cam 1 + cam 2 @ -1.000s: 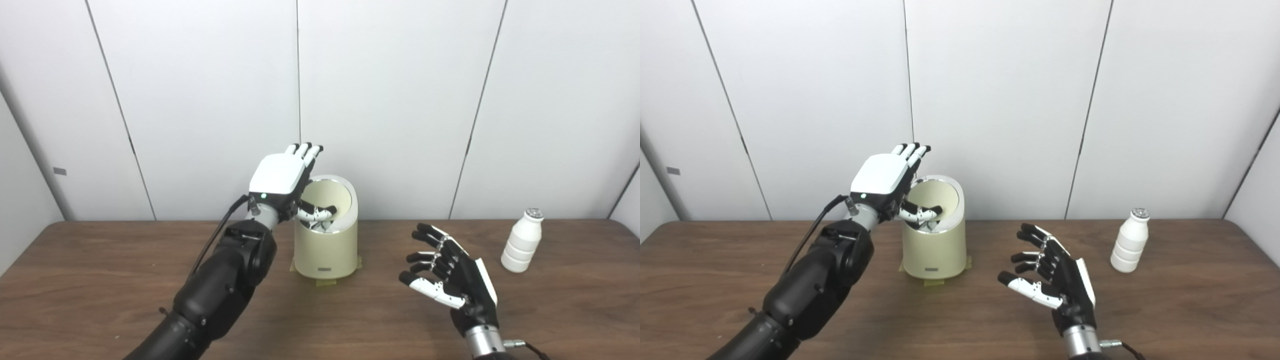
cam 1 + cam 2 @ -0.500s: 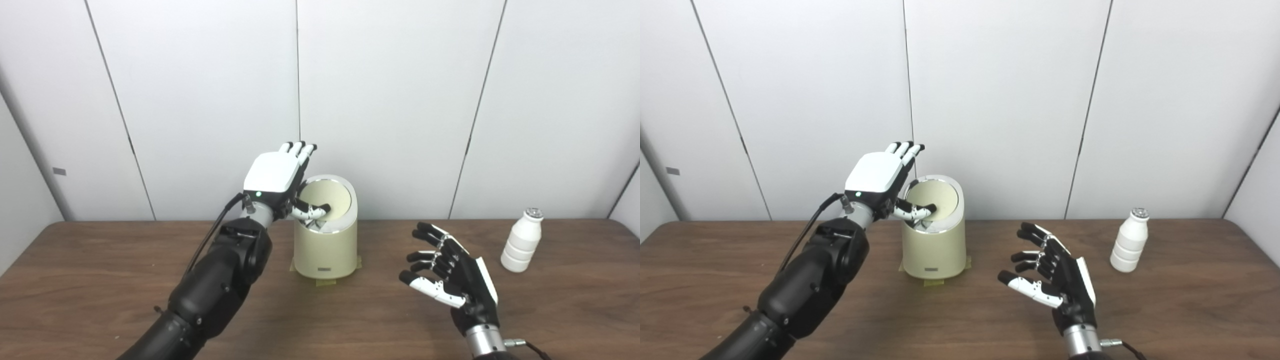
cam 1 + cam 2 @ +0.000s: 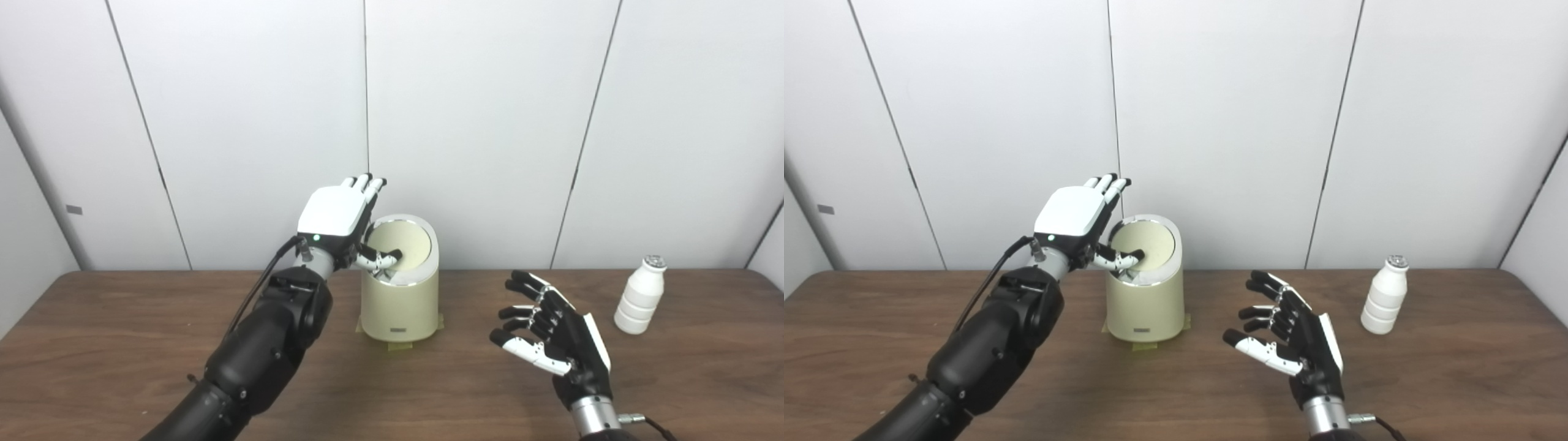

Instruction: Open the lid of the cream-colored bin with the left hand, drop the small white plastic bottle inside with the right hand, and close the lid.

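The cream-colored bin (image 3: 399, 299) stands at the table's middle back. Its round lid (image 3: 405, 244) is tilted, its cream face turned toward me inside a chrome rim. My left hand (image 3: 335, 213) hovers at the bin's upper left, open, with its fingers (image 3: 365, 182) stretched up and back. Its thumb (image 3: 380, 259) lies across the lid's lower left part, where a small gap shows. The small white plastic bottle (image 3: 640, 295) stands upright at the far right, untouched. My right hand (image 3: 554, 340) floats open above the table between bin and bottle, holding nothing.
Yellow tape (image 3: 398, 345) pokes out from under the bin's base. The brown wooden table (image 3: 122, 343) runs to a white panelled wall (image 3: 490, 122) just behind the bin. A black cable (image 3: 260, 291) loops off the left wrist.
My left hand has drawn slightly left and its thumb has come partly back out of the bin mouth; the lid shows less of an opening. Right hand and bottle have barely moved.
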Robot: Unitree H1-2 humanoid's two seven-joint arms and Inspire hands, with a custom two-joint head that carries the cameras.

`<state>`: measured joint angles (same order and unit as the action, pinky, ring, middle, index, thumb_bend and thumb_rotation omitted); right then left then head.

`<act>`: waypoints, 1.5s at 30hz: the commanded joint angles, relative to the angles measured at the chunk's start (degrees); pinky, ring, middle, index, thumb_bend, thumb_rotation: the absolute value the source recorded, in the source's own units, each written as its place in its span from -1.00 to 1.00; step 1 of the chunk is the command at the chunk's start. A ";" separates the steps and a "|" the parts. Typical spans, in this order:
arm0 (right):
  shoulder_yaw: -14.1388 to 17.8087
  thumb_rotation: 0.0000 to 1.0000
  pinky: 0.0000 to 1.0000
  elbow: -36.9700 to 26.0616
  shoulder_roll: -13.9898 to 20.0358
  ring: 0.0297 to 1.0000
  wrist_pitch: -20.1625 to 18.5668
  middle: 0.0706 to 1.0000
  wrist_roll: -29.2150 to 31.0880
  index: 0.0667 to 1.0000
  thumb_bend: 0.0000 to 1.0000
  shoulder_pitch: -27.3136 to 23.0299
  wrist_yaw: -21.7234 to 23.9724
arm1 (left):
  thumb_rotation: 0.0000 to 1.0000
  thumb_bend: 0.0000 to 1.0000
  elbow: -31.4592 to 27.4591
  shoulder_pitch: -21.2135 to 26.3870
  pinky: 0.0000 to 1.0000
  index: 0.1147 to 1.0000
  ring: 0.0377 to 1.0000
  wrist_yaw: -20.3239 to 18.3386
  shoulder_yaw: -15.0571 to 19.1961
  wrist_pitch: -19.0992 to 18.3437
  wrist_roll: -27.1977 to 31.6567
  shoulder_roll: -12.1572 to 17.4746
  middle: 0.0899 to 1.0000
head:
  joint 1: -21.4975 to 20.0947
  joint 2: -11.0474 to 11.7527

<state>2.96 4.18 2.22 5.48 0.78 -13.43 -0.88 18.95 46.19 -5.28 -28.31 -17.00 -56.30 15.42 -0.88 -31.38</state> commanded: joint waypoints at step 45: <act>0.02 -0.58 -0.04 -1.32 0.14 0.12 0.41 0.51 0.00 0.52 0.49 -2.71 -0.20 | -0.64 0.55 -3.75 0.08 0.63 0.89 0.87 3.76 7.03 0.70 2.18 0.60 0.87 | 0.25 0.55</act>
<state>3.00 3.95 2.35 4.60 0.72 -13.45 -0.99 17.12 44.08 -4.65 -23.45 -15.04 -54.23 15.36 -0.62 -30.76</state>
